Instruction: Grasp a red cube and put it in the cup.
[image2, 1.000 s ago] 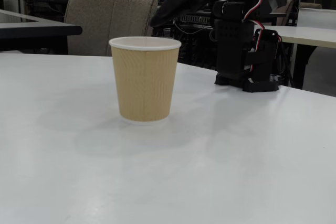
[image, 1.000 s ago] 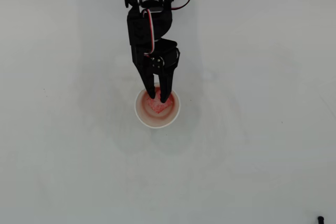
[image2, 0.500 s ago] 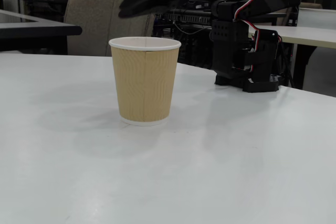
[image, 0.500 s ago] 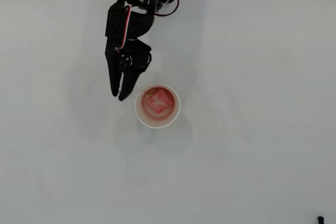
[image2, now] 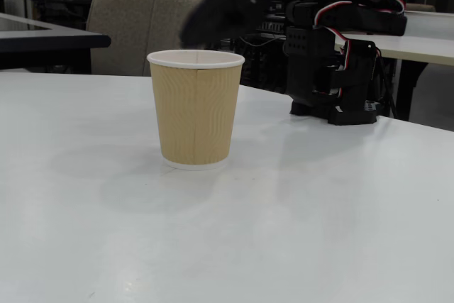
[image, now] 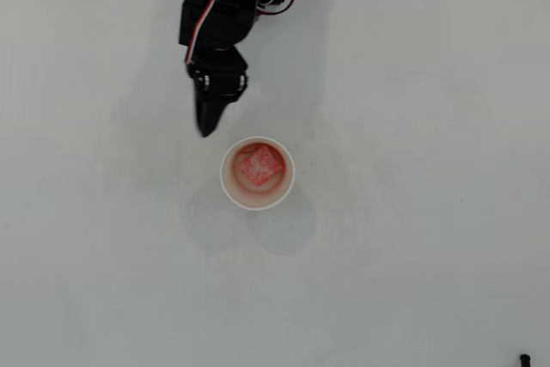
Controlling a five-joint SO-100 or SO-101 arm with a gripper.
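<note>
The cup (image2: 196,108) stands upright on the white worktop (image2: 227,232) nearest the fixed camera, tan and ribbed outside with a white rim; from overhead the cube (image: 259,165) lies inside it on the stained bottom, toward the 12 o'clock side. Beyond it, at about 11 o'clock of the cup in the overhead view and clear of the rim, the black pincer (image: 206,131) hangs empty with its fingers drawn together to a narrow tip. Farthest back stand the arm's base (image2: 333,69) and a chair (image2: 145,30).
</note>
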